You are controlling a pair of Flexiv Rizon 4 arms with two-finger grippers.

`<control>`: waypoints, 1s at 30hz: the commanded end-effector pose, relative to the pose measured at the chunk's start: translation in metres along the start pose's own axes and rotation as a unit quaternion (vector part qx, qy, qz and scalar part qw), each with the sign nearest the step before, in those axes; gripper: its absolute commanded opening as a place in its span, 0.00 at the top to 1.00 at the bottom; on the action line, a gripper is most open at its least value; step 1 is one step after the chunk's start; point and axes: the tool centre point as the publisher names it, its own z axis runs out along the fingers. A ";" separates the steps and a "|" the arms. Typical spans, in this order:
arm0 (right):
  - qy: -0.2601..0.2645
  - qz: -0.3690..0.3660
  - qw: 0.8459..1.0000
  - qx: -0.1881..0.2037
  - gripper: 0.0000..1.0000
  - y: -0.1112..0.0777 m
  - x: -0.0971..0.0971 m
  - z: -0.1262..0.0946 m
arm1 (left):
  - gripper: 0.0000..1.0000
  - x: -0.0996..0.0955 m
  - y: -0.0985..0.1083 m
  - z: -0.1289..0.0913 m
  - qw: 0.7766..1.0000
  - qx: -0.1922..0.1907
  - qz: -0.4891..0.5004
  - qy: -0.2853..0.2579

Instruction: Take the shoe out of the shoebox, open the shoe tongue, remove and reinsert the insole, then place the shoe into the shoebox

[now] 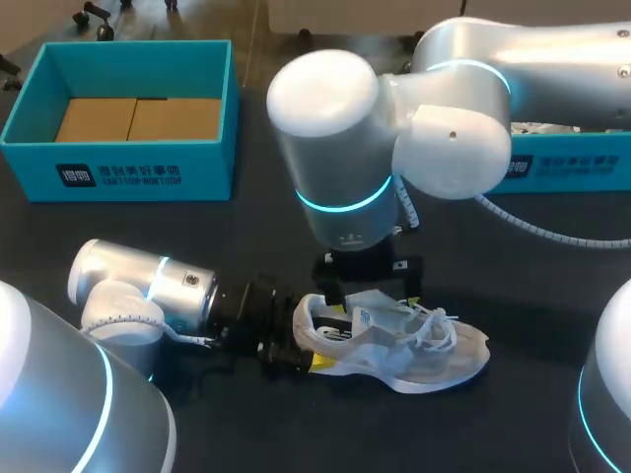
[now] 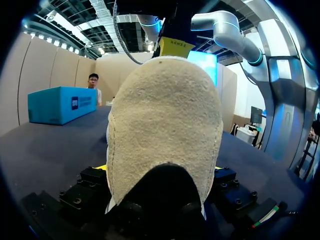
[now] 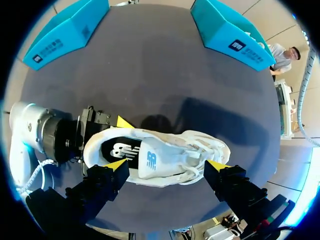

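Teal cardboard stands out from overhead: the shoebox [image 1: 138, 172] sits open at the far left of the dark table [image 1: 256, 227], its brown floor showing. A second teal box [image 1: 572, 163] lies at the far right, partly behind the right arm. The white shoe [image 1: 414, 345] is out on the table near the front, well apart from both boxes. It sits upright, toe to the right, laces loose. The left gripper [image 1: 320, 337] comes in low from the left and has the heel. The right gripper [image 1: 370, 281] hangs above the shoe's middle.

From the left wrist, the beige suede heel of the shoe [image 2: 165, 125] fills nearly everything. It sits between the left gripper [image 2: 159, 168], a sliver of yellow tip pressed against each side, so the claw is clamped on the heel.

From the right wrist, looking straight down, the shoe [image 3: 165, 155] lies below with its dark opening and insole showing at the heel end. The right gripper [image 3: 166, 165] has its fingers spread wide, one tip by the heel and one by the toe, holding nothing. One yellow tip of the left gripper [image 3: 122, 121] shows against the far side of the heel. The shoebox [image 3: 65, 32] and the second teal box [image 3: 230, 30] sit off at the table's far edge.
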 end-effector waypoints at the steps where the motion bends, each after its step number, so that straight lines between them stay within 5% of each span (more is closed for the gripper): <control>1: -0.115 0.085 0.990 -0.018 0.00 -0.010 0.019 0.007 | 1.00 -0.003 0.003 -0.001 1.000 -0.001 0.000 0.001; 17: -0.155 0.107 0.982 -0.003 0.00 -0.010 0.025 0.035 | 1.00 -0.003 0.003 -0.001 1.000 -0.001 0.000 0.001; 30: -0.153 0.129 0.980 -0.009 0.00 -0.006 0.001 0.045 | 1.00 -0.003 0.003 -0.001 1.000 -0.001 0.000 0.001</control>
